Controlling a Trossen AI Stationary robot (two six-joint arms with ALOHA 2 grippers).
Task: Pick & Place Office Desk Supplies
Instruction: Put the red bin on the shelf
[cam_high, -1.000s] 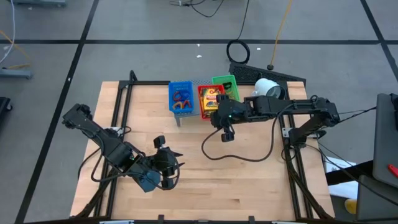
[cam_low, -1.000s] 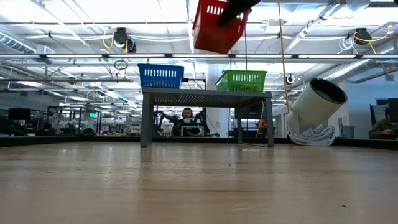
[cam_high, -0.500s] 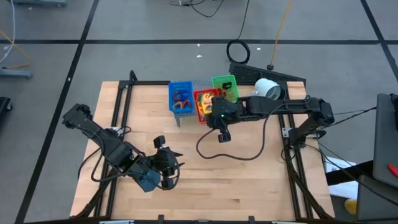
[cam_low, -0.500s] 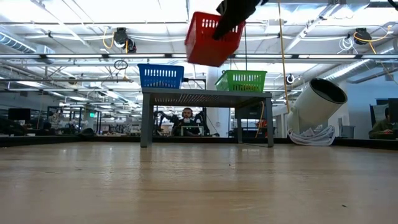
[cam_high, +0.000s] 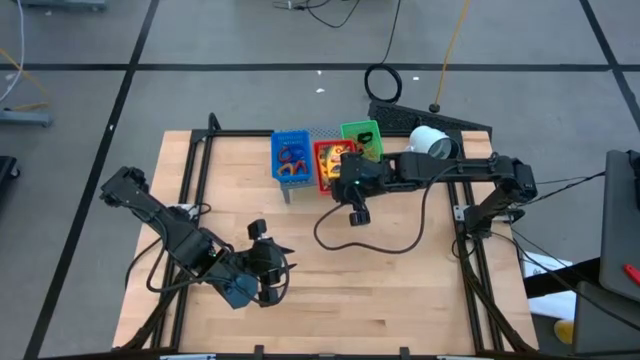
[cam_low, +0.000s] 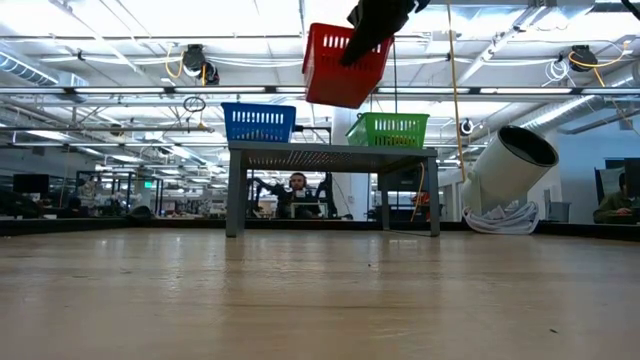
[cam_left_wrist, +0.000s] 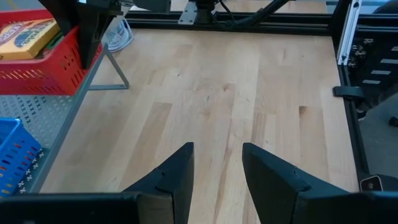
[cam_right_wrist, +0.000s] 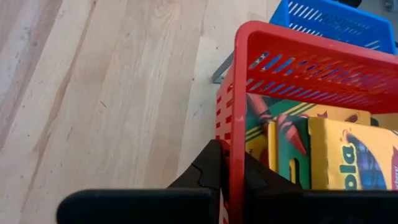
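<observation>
A red basket (cam_high: 333, 160) holding yellow crayon boxes (cam_right_wrist: 339, 155) hangs in the air above the grey perforated shelf (cam_low: 332, 152). My right gripper (cam_high: 350, 183) is shut on it. On the shelf stand a blue basket (cam_high: 291, 158) with coloured rubber bands and a green basket (cam_high: 362, 140). Over the table's near left part my left gripper (cam_left_wrist: 216, 167) is open, with only bare wood between its fingers. My right gripper pinches the red basket's near wall at its rim (cam_right_wrist: 238, 163), close to the right corner, with one finger outside and one inside. The fingers (cam_right_wrist: 211, 171) slant down from the table's right. The basket (cam_low: 345, 65) hangs slightly tilted, clear of the shelf.
A white round device (cam_high: 430, 142) lies tilted at the back right beside the shelf. A black cable (cam_high: 370, 245) loops over the table's middle. Black frame rails (cam_high: 480, 290) run along the table's sides. Bare wood lies between the two arms.
My right gripper, still shut on the red basket, has shifted a little toward the table's left edge and down. The basket has sunk slightly with it and still hangs clear above the shelf.
</observation>
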